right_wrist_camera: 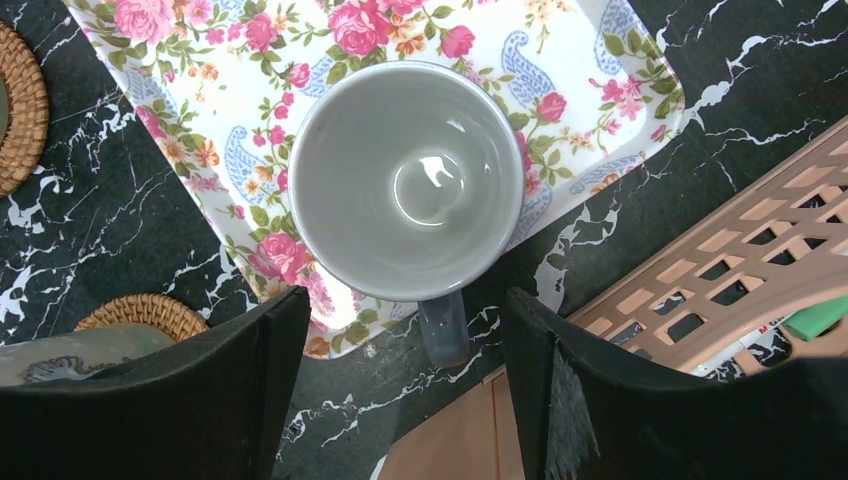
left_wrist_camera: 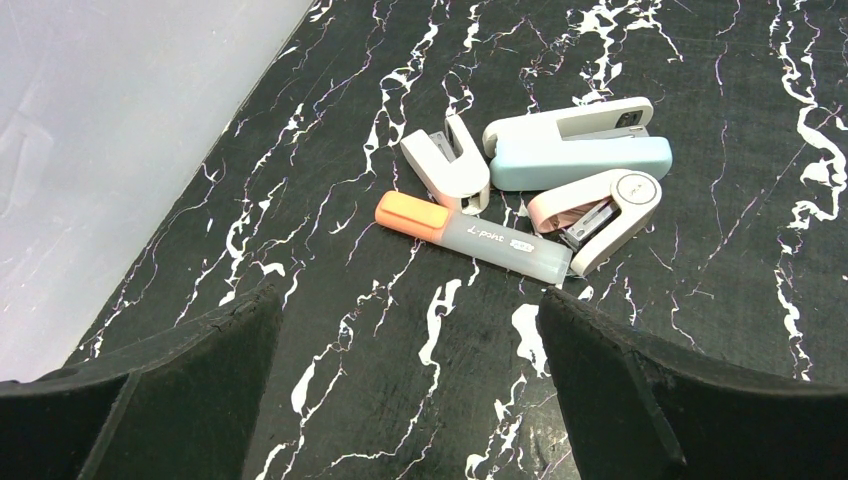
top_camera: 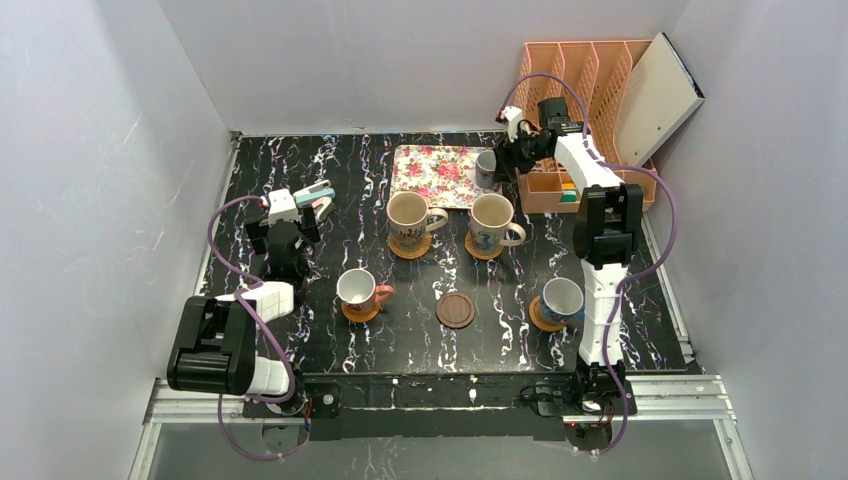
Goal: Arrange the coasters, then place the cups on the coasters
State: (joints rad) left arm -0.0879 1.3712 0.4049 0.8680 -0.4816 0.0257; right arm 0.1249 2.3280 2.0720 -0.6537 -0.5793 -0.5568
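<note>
The step in hand is, in my judgement, the pick-up of the last cup. Four cups stand on coasters: the two cream cups (top_camera: 408, 213) in the back row, and the white cup with reddish handle (top_camera: 357, 287) and the small cup with blue handle (top_camera: 562, 298) in the front row. Between these two front cups lies the dark brown wood coaster (top_camera: 456, 310), with nothing on it.

The blue-grey cup (right_wrist_camera: 407, 180) stands upright on the corner of the floral tray (right_wrist_camera: 600, 60). Its handle (right_wrist_camera: 443, 330) reaches over the tray's edge, toward the wrist camera. The right gripper (right_wrist_camera: 405, 305) hangs above this cup with its jaws apart, one on each side of the handle, and it grasps nothing. The peach plastic rack (right_wrist_camera: 760, 250) is just beside its right finger.

The next move probably calls for going lower, clenching on the handle or on the rim, and lifting the cup straight up from the tray. The cup should then go to the dark coaster without knocking the cream cups, which stand near the way.

The left gripper (left_wrist_camera: 410, 300) is released and empty. It is above the table near three staplers (left_wrist_camera: 575, 150) and a highlighter (left_wrist_camera: 470, 237), well apart from the cups.
</note>
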